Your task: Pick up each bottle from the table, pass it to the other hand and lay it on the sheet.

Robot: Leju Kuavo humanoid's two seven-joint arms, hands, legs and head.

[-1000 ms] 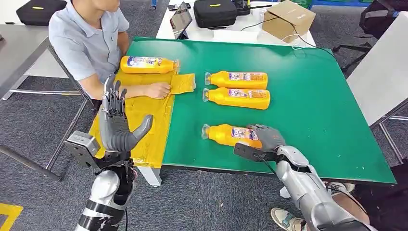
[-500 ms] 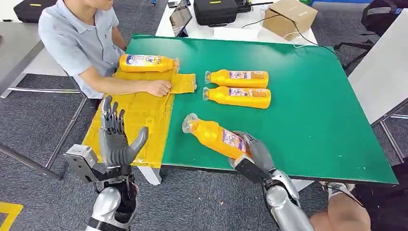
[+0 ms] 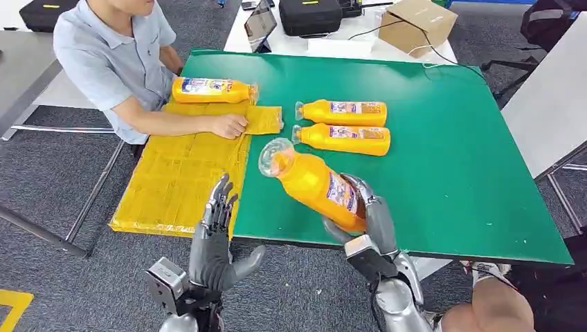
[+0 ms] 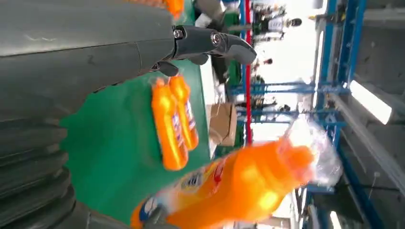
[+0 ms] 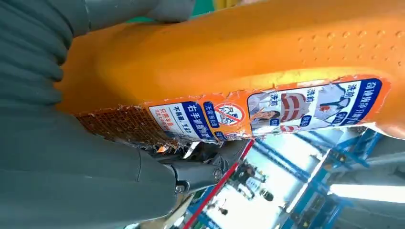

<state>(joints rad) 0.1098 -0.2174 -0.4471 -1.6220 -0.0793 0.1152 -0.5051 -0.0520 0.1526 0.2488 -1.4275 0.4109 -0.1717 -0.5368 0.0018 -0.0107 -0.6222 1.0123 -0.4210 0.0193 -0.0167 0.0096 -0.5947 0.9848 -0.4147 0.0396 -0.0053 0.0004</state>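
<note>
One robot hand (image 3: 367,214) grips a bottle (image 3: 311,183).

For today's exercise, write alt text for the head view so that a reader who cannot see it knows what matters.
The robot's right hand holds an orange bottle tilted above the green table, while its open left hand is raised nearby. Two more bottles lie on the table, and a fourth bottle lies on the yellow sheet, where a seated person's hand rests.

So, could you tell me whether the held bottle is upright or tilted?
Tilted: the right hand grips the bottle by its base, capped end slanting up-left.
</note>
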